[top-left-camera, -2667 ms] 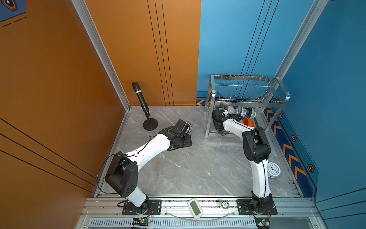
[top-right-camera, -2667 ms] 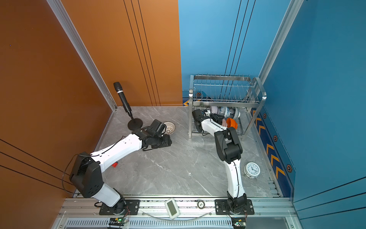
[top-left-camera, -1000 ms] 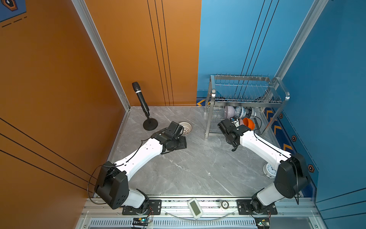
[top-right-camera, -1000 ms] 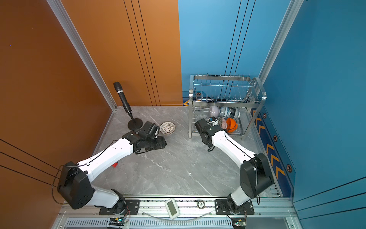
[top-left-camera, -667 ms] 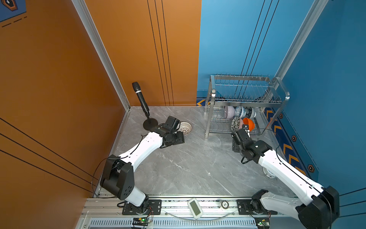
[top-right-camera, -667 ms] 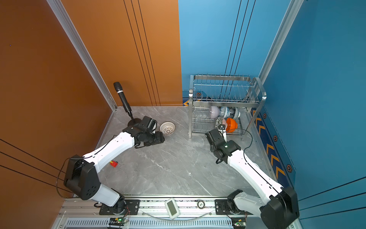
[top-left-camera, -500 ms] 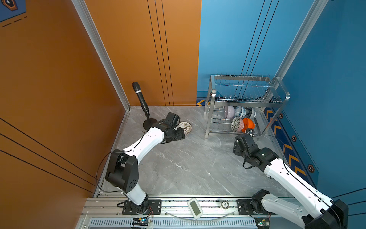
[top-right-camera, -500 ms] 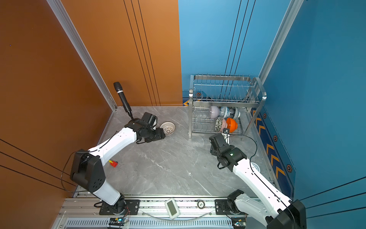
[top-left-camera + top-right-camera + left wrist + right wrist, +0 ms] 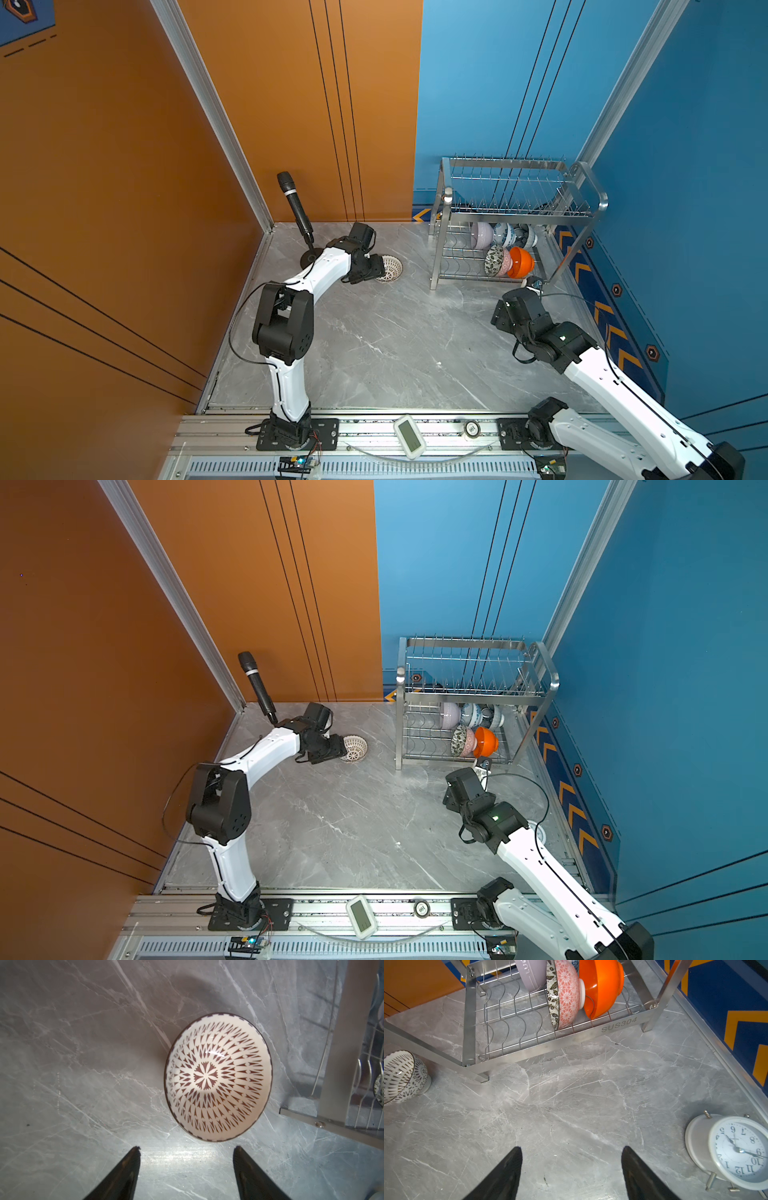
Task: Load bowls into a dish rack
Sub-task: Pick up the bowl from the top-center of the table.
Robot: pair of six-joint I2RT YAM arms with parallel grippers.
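My left gripper (image 9: 186, 1148) has its two jaws wide apart and holds nothing; the white lattice bowl (image 9: 217, 1076) sits just ahead of the tips, not between them, and I see no touch; I look right into its patterned inside. In both top views this bowl (image 9: 390, 268) is on the grey table (image 9: 395, 340), out in the open, off to the side of the dish rack (image 9: 519, 214) and near the microphone (image 9: 295, 203) stand.

My right gripper (image 9: 571, 1148) also has its jaws wide apart with only bare table between them; it is in front of the rack's low shelf, well apart from the lattice bowl, and a white clock (image 9: 737, 1153) stands near it.

On the low shelf the orange bowl (image 9: 602, 987) and the leaf bowl (image 9: 553, 1001) stand on edge, touching each other; the lilac bowl (image 9: 531, 974) is behind them; a blue-and-white bowl (image 9: 504, 235) stands beside the lilac one; the top shelf holds no bowl.
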